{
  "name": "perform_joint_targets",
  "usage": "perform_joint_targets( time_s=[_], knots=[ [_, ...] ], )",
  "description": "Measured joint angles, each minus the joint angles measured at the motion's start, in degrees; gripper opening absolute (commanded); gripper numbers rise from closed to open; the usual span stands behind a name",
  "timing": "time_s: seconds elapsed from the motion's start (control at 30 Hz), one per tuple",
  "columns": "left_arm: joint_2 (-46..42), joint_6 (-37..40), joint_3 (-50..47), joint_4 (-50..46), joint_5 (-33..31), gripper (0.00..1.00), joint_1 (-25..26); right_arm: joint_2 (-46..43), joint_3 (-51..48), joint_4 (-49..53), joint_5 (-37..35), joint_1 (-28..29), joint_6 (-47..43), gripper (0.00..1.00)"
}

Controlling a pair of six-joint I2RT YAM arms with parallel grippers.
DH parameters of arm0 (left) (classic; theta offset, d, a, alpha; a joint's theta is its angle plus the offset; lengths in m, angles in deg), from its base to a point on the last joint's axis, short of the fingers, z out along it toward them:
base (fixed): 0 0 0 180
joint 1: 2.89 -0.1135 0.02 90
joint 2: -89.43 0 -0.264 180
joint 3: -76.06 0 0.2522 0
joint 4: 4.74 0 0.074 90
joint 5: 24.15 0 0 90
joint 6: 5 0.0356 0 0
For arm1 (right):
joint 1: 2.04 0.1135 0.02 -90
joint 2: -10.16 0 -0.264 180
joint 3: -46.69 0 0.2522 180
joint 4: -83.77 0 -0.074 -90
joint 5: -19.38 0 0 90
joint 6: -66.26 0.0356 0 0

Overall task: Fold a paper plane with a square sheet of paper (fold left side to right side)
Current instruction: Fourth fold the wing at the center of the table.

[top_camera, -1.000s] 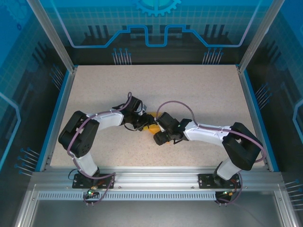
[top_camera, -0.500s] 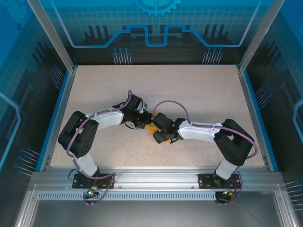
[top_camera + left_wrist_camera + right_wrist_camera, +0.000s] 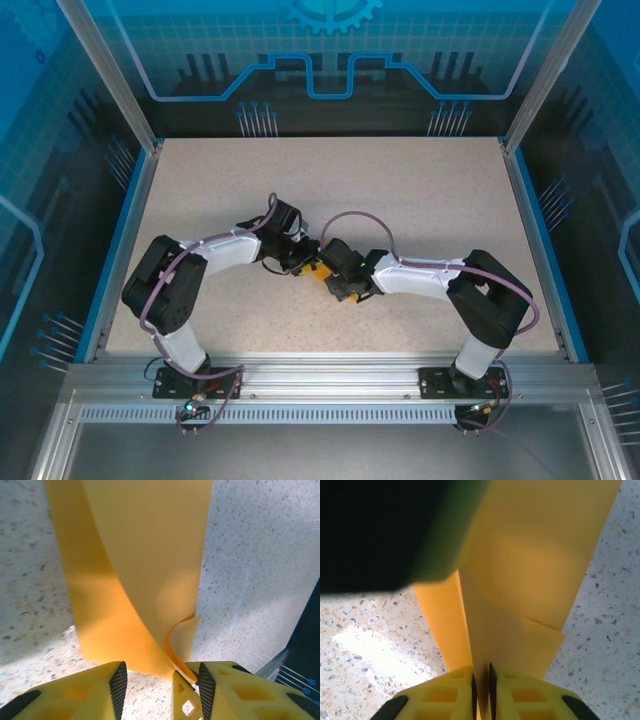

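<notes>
As the right claw (image 3: pixel 481 672) stands clenched on the square sheet of paper (image 3: pixel 535 555), we record one thin orange edge pinched between its pads. Left claw (image 3: pixel 160 672): released, jaws apart, the sheet's curled corner just touching one finger. Sheet: near the middle of the table (image 3: pixel 420 190), between the two claws, partly doubled, its upper layer bowed rather than flat. Change over the last second: the right arm has drawn in and shifted left toward the left claw, so less orange shows from above. We judge the fold under way, its crease not yet pressed.
</notes>
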Motion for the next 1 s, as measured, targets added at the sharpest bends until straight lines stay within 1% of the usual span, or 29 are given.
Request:
perform_joint_targets(
  time_s=[0.13,0.3,0.37,0.47,0.6,0.63,0.7,0.87,1.0],
  knots=[
    [-1.9,1.1,0.0,-2.9,-1.9,0.62,-0.7,-0.1,0.0,-2.0,0.8,0.0,0.1,0.05],
    [-5.3,2.1,-0.3,-5.7,-3.5,0.71,-2.4,-1.0,0.0,-5.3,3.5,-0.2,0.5,0.02],
    [-7.8,2.4,-1.3,-5.9,-3.6,0.73,-3.6,-1.8,-0.2,-6.4,5.3,-0.6,0.6,0.01],
    [-12.0,2.3,-2.7,-5.4,-3.6,0.73,-5.7,-2.1,-2.6,-6.3,8.4,-1.9,0.8,0.01],
    [-14.4,1.8,-4.6,-3.6,-3.6,0.76,-6.9,-2.1,-5.9,-5.5,11.3,-3.3,1.0,0.01],
    [-14.4,1.4,-5.4,-3.1,-3.5,0.76,-6.9,-2.1,-6.4,-5.4,11.9,-3.5,1.0,0.01],
    [-14.4,1.0,-6.9,-2.7,-3.3,0.72,-6.8,-2.2,-7.0,-6.2,13.0,-3.8,1.2,0.01],
    [-13.7,0.0,-8.0,-1.2,-1.8,0.53,-6.8,-3.8,-9.6,-9.0,17.3,-5.7,2.3,0.01],
    [-12.1,-0.4,-8.3,0.9,0.1,0.48,-6.5,-5.5,-11.8,-11.6,21.4,-7.8,3.3,0.01]
  ],
)
